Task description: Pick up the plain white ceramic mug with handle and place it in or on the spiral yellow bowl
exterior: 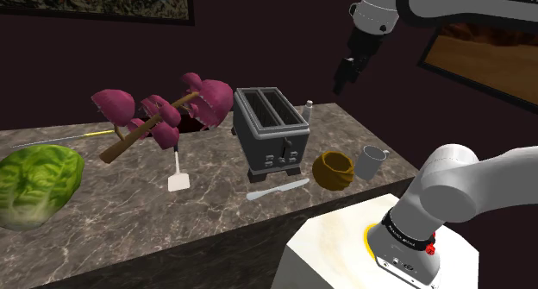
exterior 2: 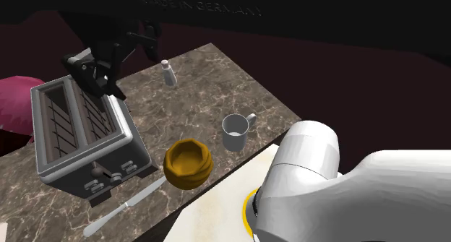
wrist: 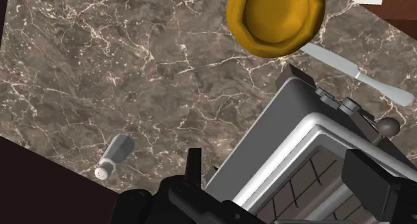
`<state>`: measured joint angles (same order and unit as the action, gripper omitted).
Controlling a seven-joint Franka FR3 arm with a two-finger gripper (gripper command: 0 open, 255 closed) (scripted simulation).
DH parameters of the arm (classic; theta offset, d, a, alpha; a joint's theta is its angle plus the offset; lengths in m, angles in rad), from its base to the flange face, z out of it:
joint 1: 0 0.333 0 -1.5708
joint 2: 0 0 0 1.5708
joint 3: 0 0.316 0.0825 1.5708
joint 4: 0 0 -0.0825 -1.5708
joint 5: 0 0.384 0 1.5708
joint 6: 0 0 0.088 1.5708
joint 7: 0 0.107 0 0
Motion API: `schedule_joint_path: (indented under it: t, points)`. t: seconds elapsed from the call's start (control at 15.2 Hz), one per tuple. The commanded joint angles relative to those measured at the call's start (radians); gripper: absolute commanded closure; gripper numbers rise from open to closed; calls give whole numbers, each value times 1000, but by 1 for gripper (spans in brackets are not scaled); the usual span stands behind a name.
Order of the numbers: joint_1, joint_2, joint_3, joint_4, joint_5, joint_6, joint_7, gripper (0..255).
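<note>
Shoulder view: end effector [exterior: 343, 84] spread apart above toaster [exterior: 272, 128]; yellow bowl [exterior: 333, 170] and pale mug [exterior: 372, 162] beside it, knife [exterior: 276, 190] in front.

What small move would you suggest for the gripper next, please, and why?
Probably swing the open gripper sideways from above the toaster toward the mug, and only then descend. The gripper hangs high over the back of the counter, while the mug stands upright and untouched beside the bowl.
</note>
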<state>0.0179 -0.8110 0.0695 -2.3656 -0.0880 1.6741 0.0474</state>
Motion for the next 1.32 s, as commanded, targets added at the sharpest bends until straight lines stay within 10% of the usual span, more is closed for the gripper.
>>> schedule_joint_path:
  t: [0.0, 1.25]
  points:
    - [0, 0, 0, 0, 0, 0, 0, 0]
    - [-173, -164, -226, -529, -83, 104, -51, 0]
